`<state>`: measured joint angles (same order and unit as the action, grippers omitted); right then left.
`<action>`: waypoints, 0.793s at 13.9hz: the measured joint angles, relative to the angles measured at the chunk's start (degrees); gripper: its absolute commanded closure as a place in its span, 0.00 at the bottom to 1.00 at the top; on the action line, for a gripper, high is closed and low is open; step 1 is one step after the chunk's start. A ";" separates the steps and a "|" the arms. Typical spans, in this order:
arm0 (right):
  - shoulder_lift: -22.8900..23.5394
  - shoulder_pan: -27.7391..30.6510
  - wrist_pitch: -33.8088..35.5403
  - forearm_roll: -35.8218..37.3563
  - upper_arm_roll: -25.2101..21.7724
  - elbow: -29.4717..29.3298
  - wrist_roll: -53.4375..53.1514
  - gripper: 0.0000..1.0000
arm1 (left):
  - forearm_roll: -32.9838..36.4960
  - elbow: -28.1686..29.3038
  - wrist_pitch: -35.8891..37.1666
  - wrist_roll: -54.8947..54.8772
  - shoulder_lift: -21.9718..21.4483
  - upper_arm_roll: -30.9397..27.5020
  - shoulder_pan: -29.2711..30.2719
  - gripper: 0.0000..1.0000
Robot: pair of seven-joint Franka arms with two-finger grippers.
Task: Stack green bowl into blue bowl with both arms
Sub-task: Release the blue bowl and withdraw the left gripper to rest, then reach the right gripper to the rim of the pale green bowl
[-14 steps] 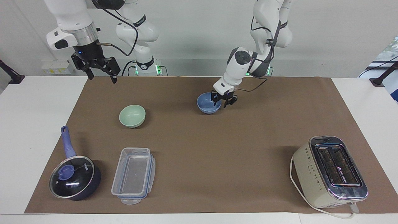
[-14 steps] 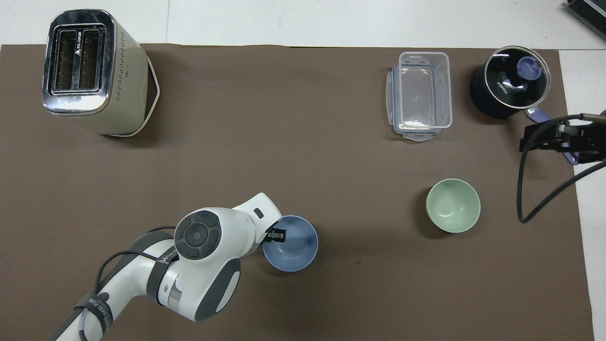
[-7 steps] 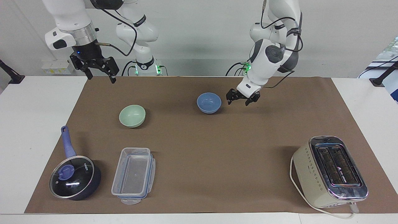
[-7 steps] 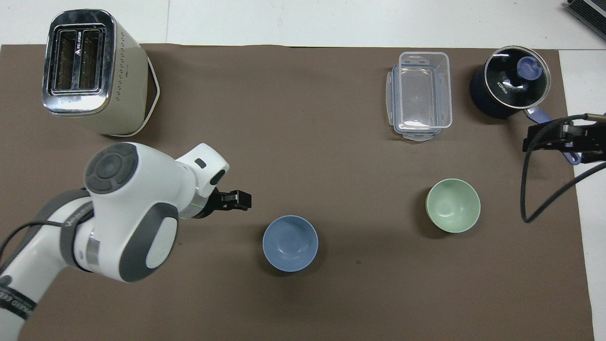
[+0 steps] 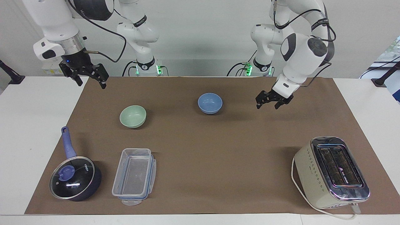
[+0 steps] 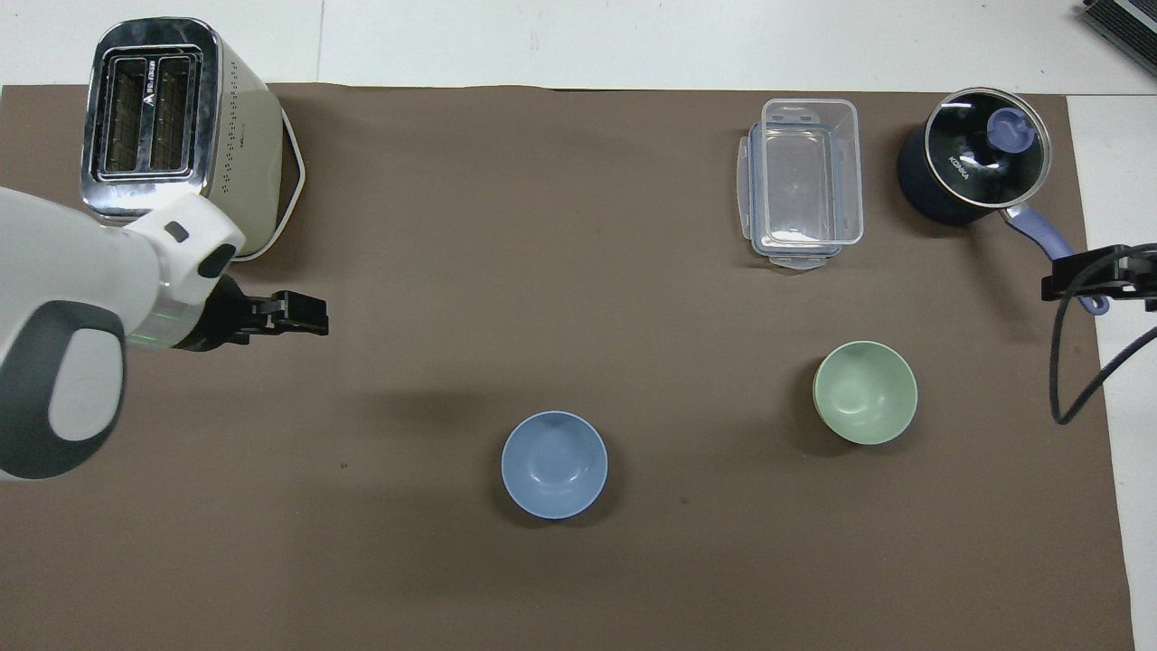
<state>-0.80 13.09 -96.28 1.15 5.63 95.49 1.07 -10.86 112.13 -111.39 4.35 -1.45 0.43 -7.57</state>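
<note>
The blue bowl [image 5: 210,103] [image 6: 554,464] stands upright and alone on the brown mat, near the robots at mid-table. The green bowl [image 5: 132,116] [image 6: 865,391] stands upright, a little farther from the robots and toward the right arm's end. My left gripper [image 5: 267,105] [image 6: 312,314] is open and empty, raised over bare mat between the blue bowl and the left arm's end. My right gripper [image 5: 91,83] [image 6: 1062,285] is open and empty, raised over the mat's edge at the right arm's end, apart from the green bowl.
A cream toaster [image 5: 331,172] [image 6: 172,136] stands far from the robots at the left arm's end. A clear plastic container [image 5: 134,175] [image 6: 803,181] and a dark lidded saucepan with a blue handle [image 5: 75,179] [image 6: 972,167] stand far from the robots at the right arm's end.
My left gripper has let go of the blue bowl's rim, risen and swung away toward the left arm's end. My right gripper has drifted slightly outward. Both bowls have stayed put.
</note>
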 measured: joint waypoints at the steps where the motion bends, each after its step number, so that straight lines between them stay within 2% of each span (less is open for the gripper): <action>1: 0.04 0.63 -0.99 0.00 -0.03 2.11 1.25 0.00 | 1.13 -1.18 1.45 -1.93 0.00 -0.02 1.80 0.00; 4: 0.18 0.89 -6.48 0.00 0.03 9.30 1.79 0.00 | 6.83 -6.22 6.12 -4.10 -0.07 0.00 3.98 0.00; 7: 0.92 0.56 -14.13 -0.08 0.46 17.07 1.79 0.00 | 8.95 -12.42 11.54 -5.33 -0.21 0.21 4.01 0.00; 11: 5.60 -1.14 -21.87 -0.11 0.63 23.51 1.75 0.00 | 9.54 -21.03 21.53 -5.73 -0.31 0.02 4.86 0.00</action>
<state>4.81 11.95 -118.15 1.04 6.26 119.01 2.82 -1.32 91.10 -89.86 -1.38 -1.75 0.46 -2.70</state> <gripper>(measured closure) 0.000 0.000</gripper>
